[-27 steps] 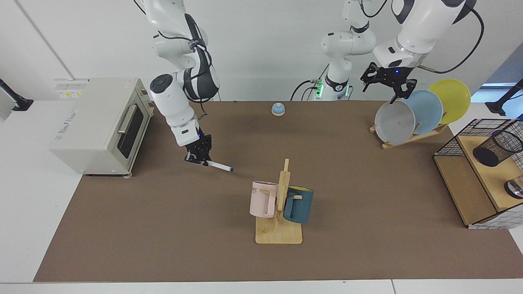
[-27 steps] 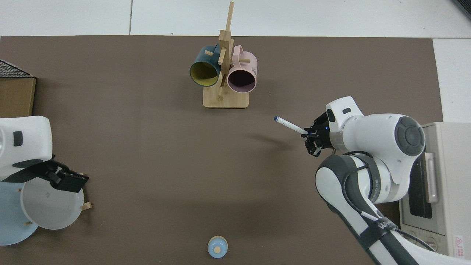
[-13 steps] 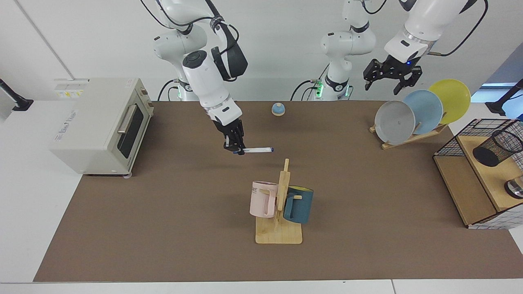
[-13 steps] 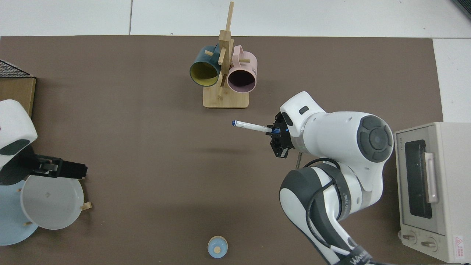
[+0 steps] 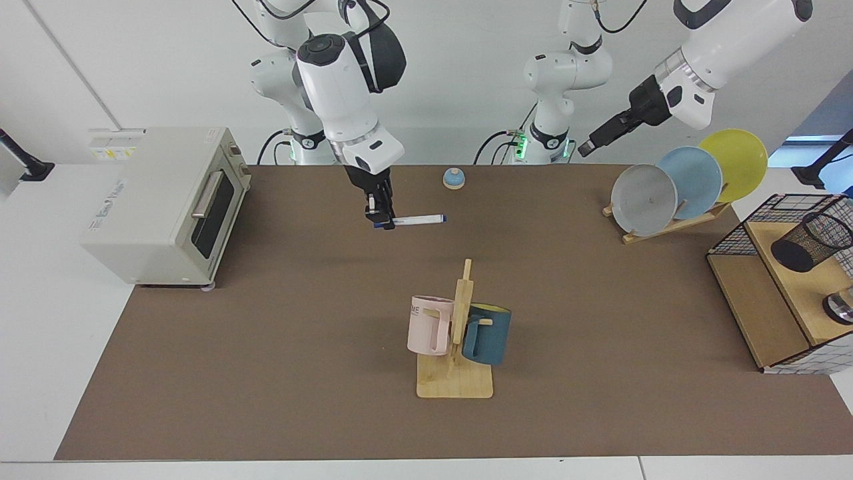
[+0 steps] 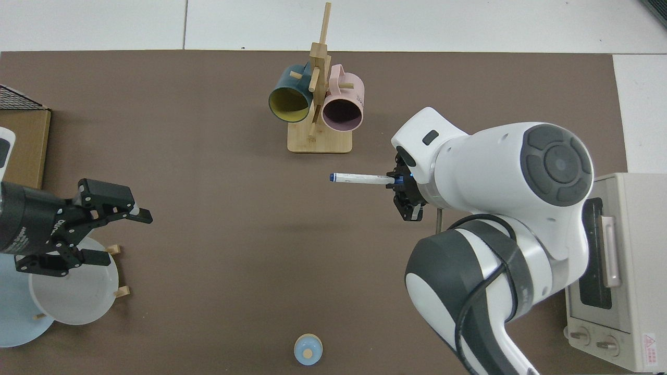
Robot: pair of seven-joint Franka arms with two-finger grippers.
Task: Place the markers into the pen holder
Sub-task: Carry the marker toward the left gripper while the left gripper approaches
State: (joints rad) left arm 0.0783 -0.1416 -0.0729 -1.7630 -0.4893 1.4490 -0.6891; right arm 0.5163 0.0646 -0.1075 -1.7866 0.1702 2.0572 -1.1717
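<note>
Marker up in the air, lying level, pinched at one end by the right gripper, jaws clamped on the barrel, above the brown mat behind the mug rack. From above, the pen sticks out sideways from that gripper, tip toward the middle of the table. Over on the other side, the left gripper hangs high near the plate rack, fingers spread wide and holding nothing. Pen holder sits upright on the wooden shelf at the table's edge, well apart from the marker.
</note>
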